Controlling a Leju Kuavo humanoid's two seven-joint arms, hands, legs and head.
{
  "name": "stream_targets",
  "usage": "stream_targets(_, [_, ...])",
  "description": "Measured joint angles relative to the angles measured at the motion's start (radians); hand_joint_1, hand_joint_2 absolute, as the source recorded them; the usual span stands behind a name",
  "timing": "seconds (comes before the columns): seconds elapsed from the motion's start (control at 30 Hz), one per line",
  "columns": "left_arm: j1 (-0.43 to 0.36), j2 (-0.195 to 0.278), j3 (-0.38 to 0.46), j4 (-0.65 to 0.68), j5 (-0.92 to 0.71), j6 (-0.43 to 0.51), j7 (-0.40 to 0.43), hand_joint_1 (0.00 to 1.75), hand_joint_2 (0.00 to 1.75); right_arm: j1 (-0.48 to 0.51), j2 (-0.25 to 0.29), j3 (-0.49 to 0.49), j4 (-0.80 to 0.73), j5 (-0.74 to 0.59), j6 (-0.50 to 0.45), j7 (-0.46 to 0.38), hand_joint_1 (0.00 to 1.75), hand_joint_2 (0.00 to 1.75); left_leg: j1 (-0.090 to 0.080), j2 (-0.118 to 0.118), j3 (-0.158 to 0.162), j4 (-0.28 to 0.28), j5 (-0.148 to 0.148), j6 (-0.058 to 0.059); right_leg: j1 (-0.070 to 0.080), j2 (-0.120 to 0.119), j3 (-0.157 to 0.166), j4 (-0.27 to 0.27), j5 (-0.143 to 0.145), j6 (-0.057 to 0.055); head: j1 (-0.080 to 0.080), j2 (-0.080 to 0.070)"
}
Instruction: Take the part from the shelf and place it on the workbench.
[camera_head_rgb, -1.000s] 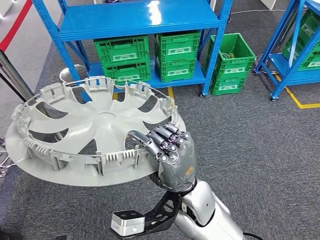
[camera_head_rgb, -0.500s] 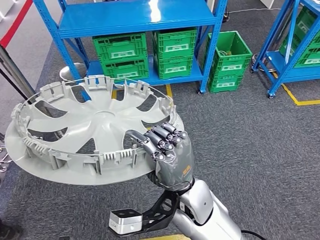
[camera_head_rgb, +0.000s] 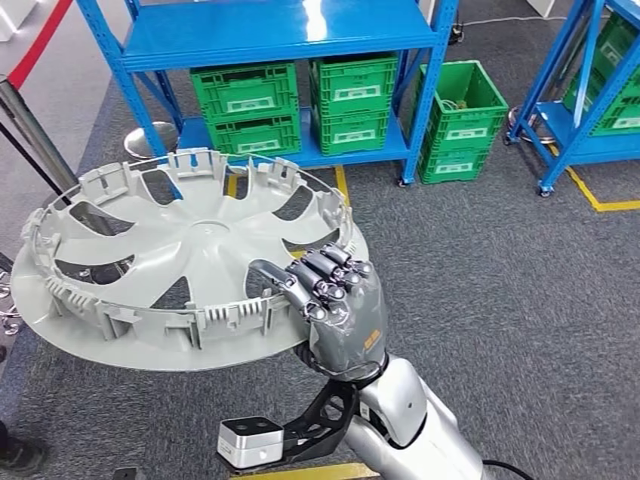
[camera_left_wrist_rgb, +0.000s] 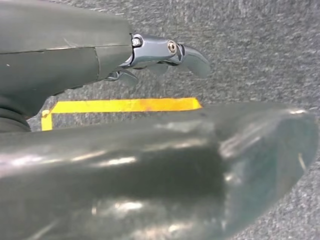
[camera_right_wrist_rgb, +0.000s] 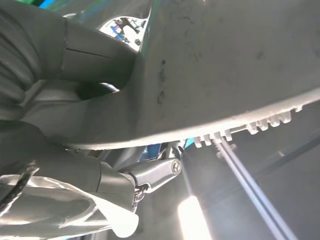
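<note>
Part: the large round grey plastic wheel cover is held level above the grey carpet floor, inner side up with its clips and ribs showing, in front of the blue metal shelf.
Left hand: the left wrist view has it over the carpet beside a yellow floor line; one dark finger juts out, nothing visible in it, but whether the hand is slack or clenched cannot be told.
Right hand: in the head view it grips the wheel cover's near right rim, fingers curled over the top edge.
Right wrist view: adds the cover's underside, smooth and scuffed, with the thumb pressed beneath it.
Shelf: green plastic crates sit on its lowest level.
Floor, right: another green crate stands beside the shelf post.
</note>
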Motion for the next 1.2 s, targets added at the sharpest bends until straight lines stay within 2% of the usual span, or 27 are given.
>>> stream_targets(0.07, [0.001, 0.0, -0.002, 0.0, 0.004, -0.001, 0.0, 0.0, 0.0, 0.001, 0.001, 0.0, 0.001, 0.005, 0.0, 0.001, 1.75, 1.75, 0.003, 0.0, -0.006, 0.003, 0.0, -0.011, 0.0, 0.001, -0.005, 0.001, 0.007, -0.018, -0.002, 0.0])
stream_targets(0.1, [0.001, -0.001, -0.003, 0.0, 0.005, -0.001, 0.0, 0.0, 0.0, 0.002, 0.002, 0.0, 0.001, 0.006, 0.0, 0.002, 1.75, 1.75, 0.004, 0.0, -0.012, 0.017, -0.013, -0.015, -0.001, 0.001, -0.007, -0.001, 0.011, -0.025, -0.003, 0.0])
stream_targets(0.17, [0.001, -0.001, -0.005, 0.0, 0.008, -0.001, 0.0, 0.0, 0.0, 0.001, 0.004, -0.001, 0.001, 0.009, -0.001, 0.003, 1.75, 1.75, 0.005, 0.0, -0.047, 0.105, -0.075, -0.021, -0.001, -0.002, -0.012, -0.003, 0.017, -0.037, -0.005, 0.0])
stream_targets(0.23, [0.001, 0.0, -0.008, 0.0, 0.01, -0.003, 0.0, 0.0, 0.0, 0.002, 0.005, -0.001, 0.003, 0.009, -0.001, 0.004, 1.75, 1.75, 0.005, 0.0, -0.096, 0.236, -0.139, -0.023, 0.003, -0.002, -0.019, -0.003, 0.021, -0.043, -0.006, 0.0])
stream_targets(0.27, [0.002, 0.0, -0.01, 0.0, 0.012, -0.003, 0.0, 0.0, 0.0, 0.003, 0.005, -0.001, 0.005, 0.009, -0.001, 0.004, 1.75, 1.75, 0.005, -0.001, -0.108, 0.275, -0.15, -0.022, 0.005, -0.002, -0.021, -0.002, 0.023, -0.045, -0.006, 0.0])
stream_targets(0.3, [0.002, 0.0, -0.012, 0.0, 0.012, -0.004, 0.0, 0.0, 0.0, 0.004, 0.005, -0.001, 0.007, 0.009, -0.001, 0.004, 1.75, 1.75, 0.004, -0.001, -0.104, 0.277, -0.142, -0.019, 0.007, -0.002, -0.022, -0.002, 0.024, -0.046, -0.006, 0.0])
stream_targets(0.33, [0.002, 0.0, -0.014, 0.0, 0.012, -0.004, 0.0, 0.0, 0.0, 0.005, 0.005, -0.001, 0.008, 0.009, -0.001, 0.005, 1.75, 1.75, 0.003, -0.001, -0.08, 0.239, -0.116, -0.015, 0.009, -0.001, -0.022, -0.001, 0.024, -0.047, -0.006, 0.0])
stream_targets(0.4, [0.002, 0.002, -0.017, 0.0, 0.012, -0.004, 0.0, 0.0, 0.0, 0.005, 0.007, -0.001, 0.009, 0.009, -0.001, 0.005, 1.75, 1.75, -0.001, -0.001, -0.009, 0.111, -0.057, -0.002, 0.014, 0.0, -0.02, -0.001, 0.025, -0.046, -0.006, 0.0])
stream_targets(0.43, [0.001, 0.002, -0.018, 0.0, 0.012, -0.004, 0.0, 0.0, 0.0, 0.005, 0.008, -0.001, 0.009, 0.009, -0.001, 0.005, 1.75, 1.75, -0.003, -0.002, 0.017, 0.057, -0.04, 0.004, 0.016, 0.0, -0.021, 0.0, 0.025, -0.043, -0.006, 0.0])
stream_targets(0.5, [0.0, 0.003, -0.019, 0.0, 0.012, -0.004, 0.0, 0.0, 0.0, 0.003, 0.01, -0.001, 0.009, 0.009, -0.001, 0.005, 1.75, 1.75, -0.006, -0.002, 0.034, 0.011, -0.039, 0.004, 0.021, 0.0, -0.03, 0.006, 0.025, -0.042, -0.005, 0.0])
stream_targets(0.6, [0.003, 0.002, -0.02, 0.0, 0.012, -0.004, 0.0, 0.0, 0.0, 0.004, 0.011, -0.002, 0.009, 0.009, -0.001, 0.005, 1.75, 1.75, -0.007, -0.003, 0.029, 0.001, -0.038, -0.004, 0.02, -0.002, -0.038, 0.006, 0.028, -0.044, -0.004, 0.0])
stream_targets(0.73, [0.001, 0.002, -0.02, 0.0, 0.015, -0.004, 0.0, 0.0, 0.0, 0.003, 0.011, -0.002, 0.01, 0.011, -0.002, 0.005, 1.75, 1.75, -0.011, -0.004, 0.026, 0.002, -0.035, 0.003, 0.016, -0.002, -0.037, -0.002, 0.036, -0.033, -0.005, 0.0])
stream_targets(0.9, [0.001, 0.001, -0.021, 0.0, 0.025, -0.004, 0.0, 0.0, 0.0, 0.004, 0.011, -0.01, 0.012, 0.022, -0.003, 0.012, 1.75, 1.75, -0.013, -0.003, 0.023, 0.002, -0.031, 0.009, 0.013, -0.002, -0.038, -0.006, 0.042, -0.024, -0.005, 0.0])
stream_targets(1.2, [0.001, 0.001, -0.034, 0.0, 0.05, -0.004, 0.0, 0.0, 0.0, 0.006, 0.014, -0.035, 0.019, 0.035, -0.004, -0.002, 1.75, 1.75, -0.013, -0.003, 0.022, 0.003, -0.028, 0.011, 0.013, -0.002, -0.04, -0.006, 0.044, -0.021, -0.005, 0.0])
